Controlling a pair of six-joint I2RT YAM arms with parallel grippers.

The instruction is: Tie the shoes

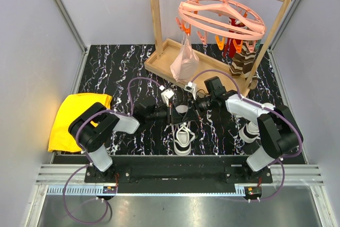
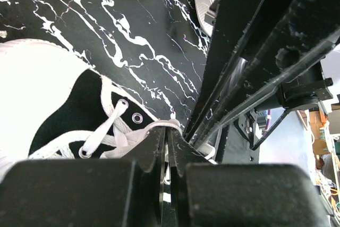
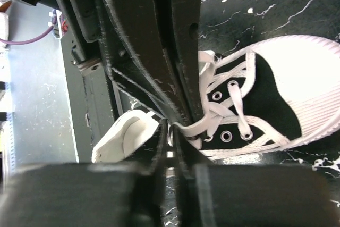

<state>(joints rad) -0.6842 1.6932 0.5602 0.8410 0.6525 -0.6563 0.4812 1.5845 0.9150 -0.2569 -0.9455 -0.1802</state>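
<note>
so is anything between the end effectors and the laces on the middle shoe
Nothing visible. The left end effector and right end effector are both already pinched on white lace above the shoe, meeting tip to tip. The only thing close to each is the other's fingers.

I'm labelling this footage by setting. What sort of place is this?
Probably a robot lab cell, not a home: grey panels box in the table, two arms are bolted at its near edge, and a wooden rack with a peg hanger stands as a prop.
</note>
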